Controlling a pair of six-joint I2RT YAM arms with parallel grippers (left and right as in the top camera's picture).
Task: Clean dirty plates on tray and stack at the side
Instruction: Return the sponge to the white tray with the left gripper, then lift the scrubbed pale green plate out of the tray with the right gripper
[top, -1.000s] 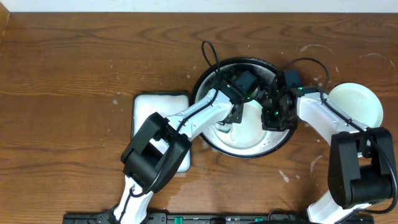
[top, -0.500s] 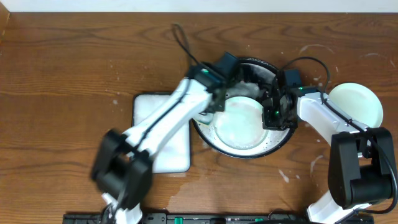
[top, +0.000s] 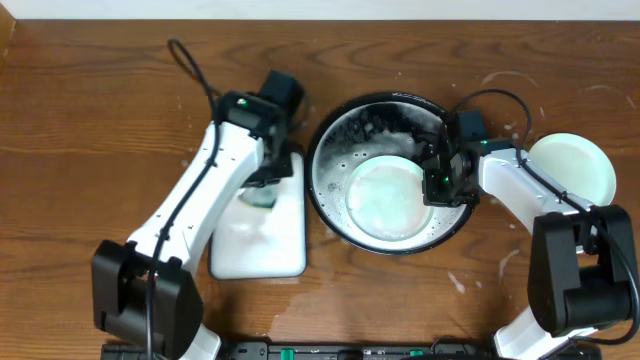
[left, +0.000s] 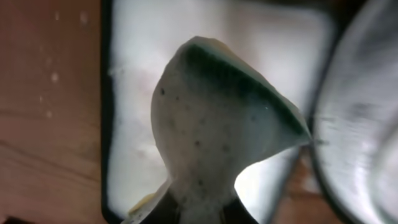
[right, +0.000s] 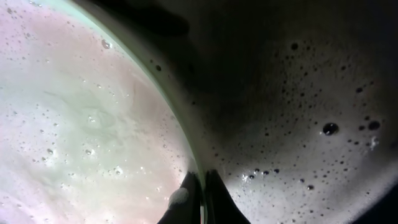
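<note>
A pale mint-white plate (top: 385, 200) lies in the black basin (top: 335, 135) of soapy water and also shows in the right wrist view (right: 81, 112), wet and faintly pink. My right gripper (top: 438, 186) is shut on its right rim (right: 200, 186). My left gripper (top: 262, 186) is shut on a soapy white-and-green sponge (left: 217, 112) and holds it over the white sponge tray (top: 255, 250). A second pale plate (top: 572, 168) lies on the table to the right of the basin. No yellow plate is in view.
The sponge tray (left: 134, 93) lies directly left of the basin, whose rim (left: 364, 93) runs close beside the sponge. Foamy dark water (right: 298, 124) fills the basin beside the plate. Water spots mark the wooden table (top: 100, 120).
My left arm has lifted the sponge off the plate and swung left, out of the basin, to over the white sponge tray. My right gripper has stayed on the plate's rim.
</note>
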